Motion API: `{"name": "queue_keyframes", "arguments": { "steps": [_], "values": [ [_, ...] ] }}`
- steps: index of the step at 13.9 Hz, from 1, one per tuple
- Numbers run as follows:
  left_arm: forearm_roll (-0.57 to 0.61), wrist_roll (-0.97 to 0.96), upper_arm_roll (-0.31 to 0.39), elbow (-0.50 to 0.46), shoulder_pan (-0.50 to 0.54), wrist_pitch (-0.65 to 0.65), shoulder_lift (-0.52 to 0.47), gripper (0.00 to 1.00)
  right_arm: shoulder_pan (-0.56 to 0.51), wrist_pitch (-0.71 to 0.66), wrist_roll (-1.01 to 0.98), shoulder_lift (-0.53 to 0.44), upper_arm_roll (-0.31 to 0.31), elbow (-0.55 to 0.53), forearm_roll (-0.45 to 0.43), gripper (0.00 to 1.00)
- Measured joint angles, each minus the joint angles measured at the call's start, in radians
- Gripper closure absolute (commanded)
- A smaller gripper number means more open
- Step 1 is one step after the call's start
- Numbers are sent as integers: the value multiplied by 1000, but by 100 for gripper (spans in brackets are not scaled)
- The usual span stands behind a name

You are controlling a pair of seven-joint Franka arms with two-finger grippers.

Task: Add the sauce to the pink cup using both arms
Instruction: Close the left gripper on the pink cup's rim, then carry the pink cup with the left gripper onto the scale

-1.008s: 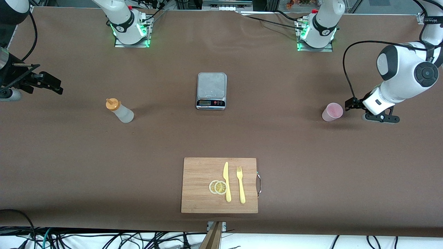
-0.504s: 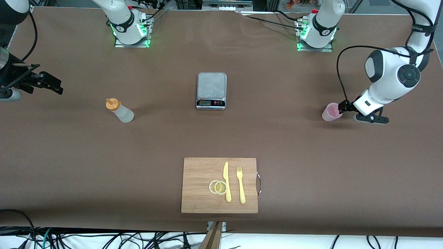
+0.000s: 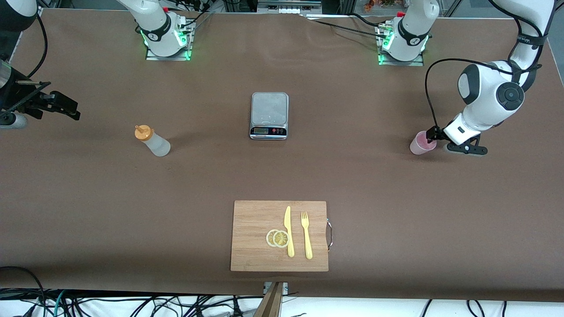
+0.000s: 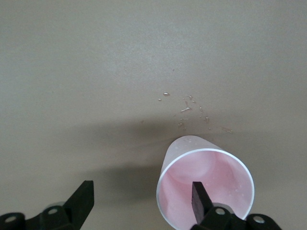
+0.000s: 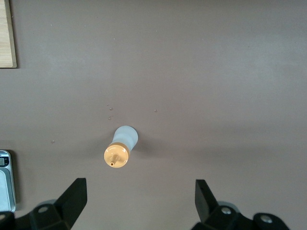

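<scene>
Pink plastic, thin and opaque, was what the cup (image 3: pixel 422 143) was made of. It stood upright in the middle band of the front picture, at the left arm's end of the table.

The left claw (image 3: pixel 434 134) was low, right at the cup. In the left wrist picture its fingers were wide apart. One finger (image 4: pixel 201 196) sat over the cup's mouth and the other stood out over bare table, so the cup (image 4: pixel 225 177) was not between them.

We thought this could go wrong. The cup looked light. If the claw shut like that, it might pinch only one thin wall, or bump the cup and tip it.

The right claw (image 3: pixel 66 108) waited in the air at the right arm's end, fingers apart too. The sauce bottle (image 3: pixel 152 141) stood below it on the table, untouched, well apart from the cup.

The table (image 3: pixel 396 211) wore a flat brown cover with no shine. Tiny wet drops (image 4: pixel 192 108) lay near the cup. A grey scale (image 3: pixel 269 114) sat in the middle. A wooden board (image 3: pixel 251 255) lay lower down. Green lights glowed at the arm bases along the top, and cables hung along the bottom edge.
</scene>
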Motion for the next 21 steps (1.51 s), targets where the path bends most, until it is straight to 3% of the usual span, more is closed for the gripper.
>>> {"name": "queue_keyframes", "arguments": {
  "steps": [8, 16, 18, 21],
  "values": [
    [0, 0, 0, 0, -18, 11, 22, 100, 0, 0, 0, 0, 0, 0, 0, 0],
    [-1, 0, -6, 19, -20, 12, 16, 100, 0, 0, 0, 0, 0, 0, 1, 0],
    [-1, 0, -10, 49, -37, -5, 15, 100, 0, 0, 0, 0, 0, 0, 1, 0],
    [-38, -5, -24, 153, -90, -135, 13, 100, 0, 0, 0, 0, -1, 0, 1, 0]
  ]
}}
